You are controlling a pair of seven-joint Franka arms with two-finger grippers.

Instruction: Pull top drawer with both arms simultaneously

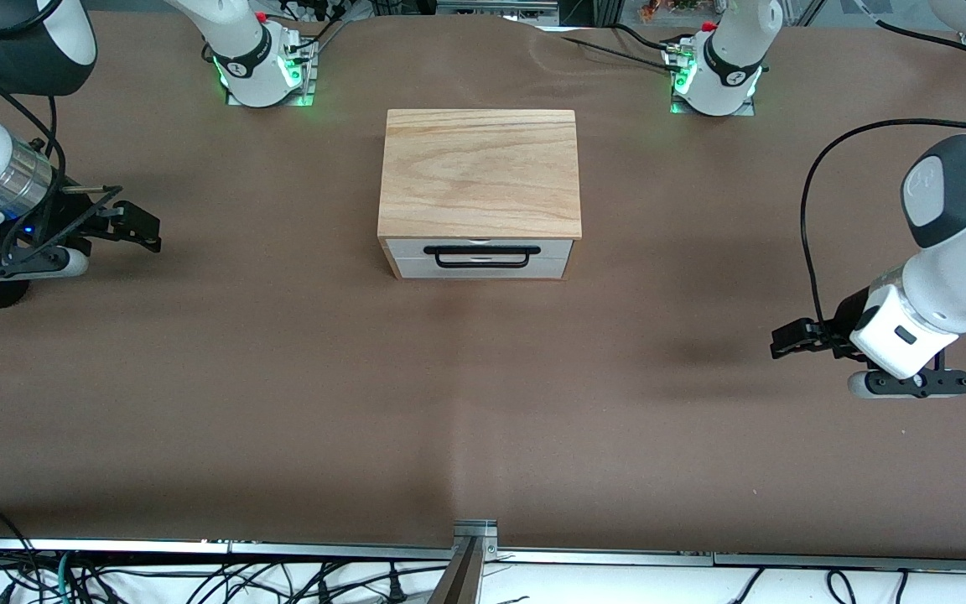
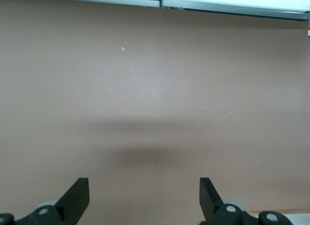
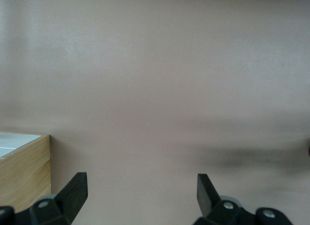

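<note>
**A:** Start closest to the front camera. What's there?

**B:** The left gripper (image 1: 787, 341), over bare brown table (image 1: 466, 403) at the left arm's end, well apart from everything. Its wrist view shows both fingers (image 2: 77, 196) spread wide with only tabletop between them.

**A:** And a bit farther back?

**B:** The right gripper (image 1: 137, 225), over the table at the right arm's end, also spread and holding nothing. Its wrist view catches a corner of the cabinet (image 3: 22, 169) off to one side.

**A:** The drawer itself?

**B:** The top drawer (image 1: 480, 247) looks fully shut, its white front flush with the cabinet (image 1: 480, 172) in the middle of the table, facing the front camera. The black bar handle (image 1: 481, 257) runs across that front. A second white panel sits just below. Farthest back stand the two arm bases.

**A:** So nothing has begun. How should the reach go?

**B:** I'd judge both grippers need to swing in toward the cabinet's front and come level with the bar, each taking its own half so they don't crowd each other. Keep the jaws apart until the bar sits between the fingers, then close together.

**A:** And the pull?

**B:** Straight out toward the front camera, both at one pace. Uneven pulling would likely skew the drawer or drag the whole cabinet along.
</note>
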